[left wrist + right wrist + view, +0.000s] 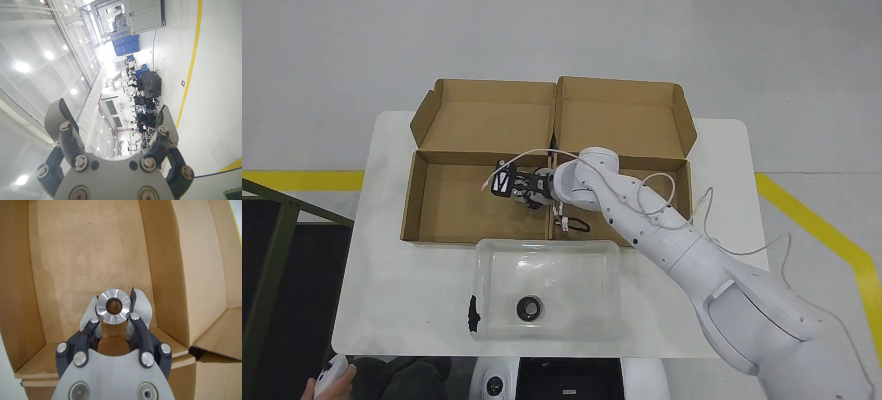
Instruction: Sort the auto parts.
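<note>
My right gripper is shut on a round silver metal part with a centre hole, held over the floor of the left cardboard box. In the top view that gripper hangs inside the left box, near its right wall. A dark ring-shaped part lies in the clear plastic bin at the table's front, and a small black part rests at the bin's left edge. My left gripper is open, with nothing between its fingers, facing the room.
A second cardboard box adjoins the left one on the right, with a dark cable loop of the arm at its near-left corner. Both lids stand open at the back. The white table has bare room left of the bin.
</note>
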You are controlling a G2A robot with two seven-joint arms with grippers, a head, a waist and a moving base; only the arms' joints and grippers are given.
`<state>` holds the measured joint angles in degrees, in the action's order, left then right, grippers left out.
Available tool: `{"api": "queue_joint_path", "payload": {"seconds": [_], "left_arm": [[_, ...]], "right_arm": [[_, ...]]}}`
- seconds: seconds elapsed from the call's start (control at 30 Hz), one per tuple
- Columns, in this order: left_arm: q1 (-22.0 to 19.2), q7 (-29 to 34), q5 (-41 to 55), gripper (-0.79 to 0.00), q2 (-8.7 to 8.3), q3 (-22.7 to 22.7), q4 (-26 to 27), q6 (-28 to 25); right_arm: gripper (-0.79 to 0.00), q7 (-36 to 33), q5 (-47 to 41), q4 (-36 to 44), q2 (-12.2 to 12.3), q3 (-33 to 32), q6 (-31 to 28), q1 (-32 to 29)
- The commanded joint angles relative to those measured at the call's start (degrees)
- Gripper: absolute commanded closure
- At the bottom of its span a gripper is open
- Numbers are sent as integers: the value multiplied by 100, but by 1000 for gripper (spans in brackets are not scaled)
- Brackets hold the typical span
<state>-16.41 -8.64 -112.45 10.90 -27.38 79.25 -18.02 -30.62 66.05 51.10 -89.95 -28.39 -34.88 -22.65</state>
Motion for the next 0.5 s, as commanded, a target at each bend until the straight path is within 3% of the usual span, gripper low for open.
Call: {"api": "queue_joint_path", "payload": {"seconds": [0.0, 0.47], "left_arm": [[0, 0, 0, -785, 0, 0, 0, 0], [0, 0, 0, -785, 0, 0, 0, 0]], "right_arm": [[-222, -5, 33, -33, -26, 8, -11, 19], [-271, 68, 224, 42, -106, -110, -146, 55]]}}
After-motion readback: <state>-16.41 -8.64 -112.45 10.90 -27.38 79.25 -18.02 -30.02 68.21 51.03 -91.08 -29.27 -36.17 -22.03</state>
